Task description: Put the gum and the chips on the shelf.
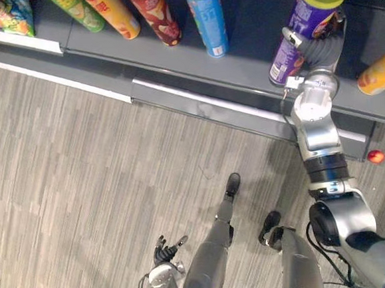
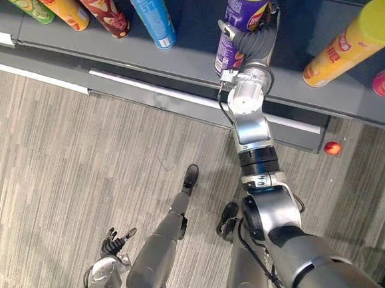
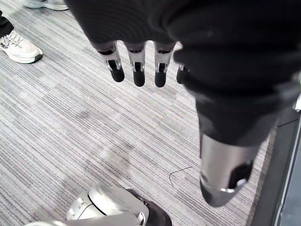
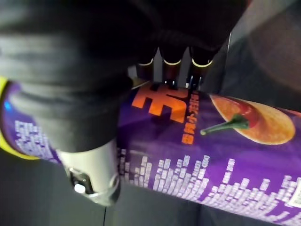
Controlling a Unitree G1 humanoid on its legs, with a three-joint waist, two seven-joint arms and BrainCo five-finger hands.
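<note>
Lower left of the eye views: the left hand (image 1: 166,249) hangs beside the body above the grey plank floor (image 1: 80,159). Its fingers (image 3: 138,70) are straight and spread, holding nothing (a person's pale shoe (image 3: 19,47) rests on the floor beyond them in the left wrist view).

Right of centre: a small red round item (image 1: 376,156) lies on the floor at the foot of the shelf. It is too small to identify, so whether it is the gum cannot be said.

Upper right: the right hand (image 1: 321,44) is clamped round the purple chips can (image 1: 298,22), thumb on one side and fingers on the other, as the right wrist view confirms. The can, yellow lid uppermost, has its base down at the surface of the dark shelf (image 1: 239,60), near the front edge. A blue can (image 1: 208,19) is to its left and an orange can (image 1: 379,72) to its right, both apart from it.

Risks, as judged:
- Letting go before the base sits flat would let the can tip forward off the edge.
- A sideways withdrawal could drag the can along.
- Fingers opening wide could strike the orange can.
</note>
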